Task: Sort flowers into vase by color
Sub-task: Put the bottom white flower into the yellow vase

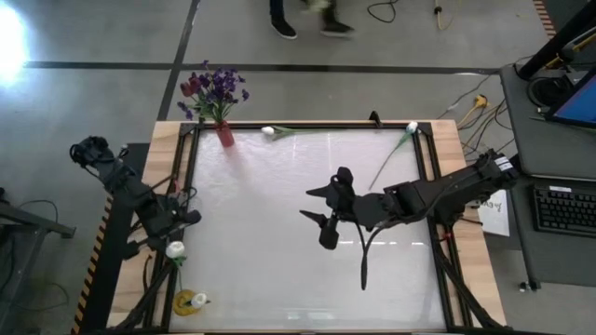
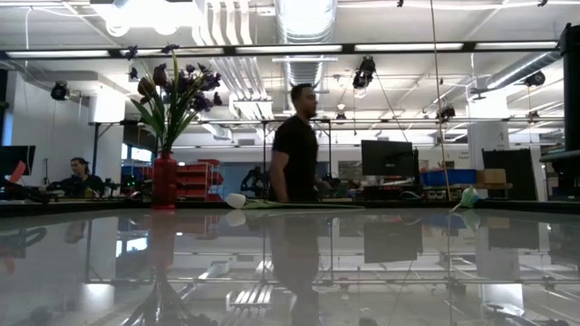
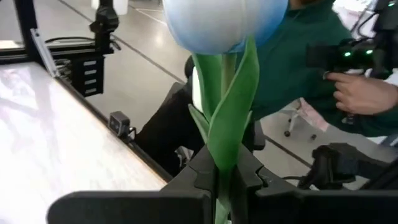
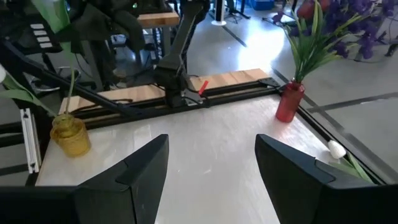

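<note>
The left tool (image 3: 225,180) pinches a white tulip (image 1: 175,248) beside the yellow vase (image 1: 189,301); its stem's lower end is hidden. The right tool (image 4: 211,162), spread, hovers mid-counter (image 1: 270,214). The low view shows neither.

Table layout | vase (image 1: 224,136) at far-left corner | 2 tulips (image 1: 269,132) along far edge | jar (image 1: 189,301) at near-left corner, on the table's white top

1 camera looks straight down on the table (image 1: 279,233); 1 sits level at its edge, facing the room. Each wrist camera peers close past its own fingers. Overhead, low and right-wrist views share the red vase (image 1: 225,136).
</note>
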Available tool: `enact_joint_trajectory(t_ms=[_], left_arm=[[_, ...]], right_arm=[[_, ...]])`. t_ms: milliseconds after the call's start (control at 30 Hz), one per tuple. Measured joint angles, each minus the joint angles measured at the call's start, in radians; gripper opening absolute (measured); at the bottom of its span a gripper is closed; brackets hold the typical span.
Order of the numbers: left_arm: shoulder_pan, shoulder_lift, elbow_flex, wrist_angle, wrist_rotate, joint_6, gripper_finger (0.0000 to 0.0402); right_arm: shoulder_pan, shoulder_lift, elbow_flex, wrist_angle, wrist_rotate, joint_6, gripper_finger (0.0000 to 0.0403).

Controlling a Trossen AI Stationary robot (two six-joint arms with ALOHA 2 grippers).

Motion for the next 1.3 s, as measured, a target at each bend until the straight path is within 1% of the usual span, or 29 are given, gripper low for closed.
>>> enact_joint_trajectory(t_ms=[100,167,267,533,667,833,933,1033,1067,1133,1233,1300], left_arm=[[-0.042,0.017,-0.005,0.009,-0.074,-0.002,0.0],[-0.076,0.034,-0.018,0.049,-0.125,-0.004,0.0],[-0.127,0.064,-0.04,0.114,-0.145,-0.025,0.0],[-0.254,0.142,-0.045,0.138,-0.282,-0.256,0.0],[-0.27,0.184,-0.039,0.137,-0.344,-0.4,0.0013],[-0.27,0.23,-0.023,0.14,-0.366,-0.538,0.0046],[-0.273,0.258,-0.022,0.137,-0.363,-0.604,0.0073],[-0.286,0.281,-0.024,0.135,-0.291,-0.642,0.0095],[-0.292,0.287,-0.024,0.139,-0.267,-0.65,0.0101],[-0.304,0.294,-0.023,0.138,-0.251,-0.674,0.0111],[-0.313,0.293,-0.017,0.164,-0.263,-0.701,0.0117],[-0.313,0.287,-0.017,0.17,-0.316,-0.737,0.012]], right_arm=[[0.0,0.0,0.0,-0.001,-0.002,-0.002,0.0231],[0.0,0.0,0.0,-0.001,-0.003,-0.018,0.0231],[0.0,0.0,0.0,-0.001,-0.011,-0.041,0.0231],[0.0,0.0,-0.001,-0.002,-0.012,-0.103,0.0231],[-0.002,0.0,-0.001,-0.001,-0.012,-0.116,0.0231],[-0.004,0.0,-0.001,0.01,-0.015,-0.122,0.0231],[-0.013,0.0,-0.001,-0.006,-0.081,-0.114,0.0231],[-0.025,-0.006,-0.003,-0.044,-0.135,-0.065,0.0231],[-0.027,-0.008,-0.003,-0.056,-0.142,-0.053,0.0231],[-0.029,-0.011,-0.003,-0.104,-0.142,-0.03,0.0231],[-0.035,-0.01,-0.003,-0.181,-0.143,0.007,0.0231],[-0.037,-0.01,-0.003,-0.212,-0.143,0.028,0.0232]])
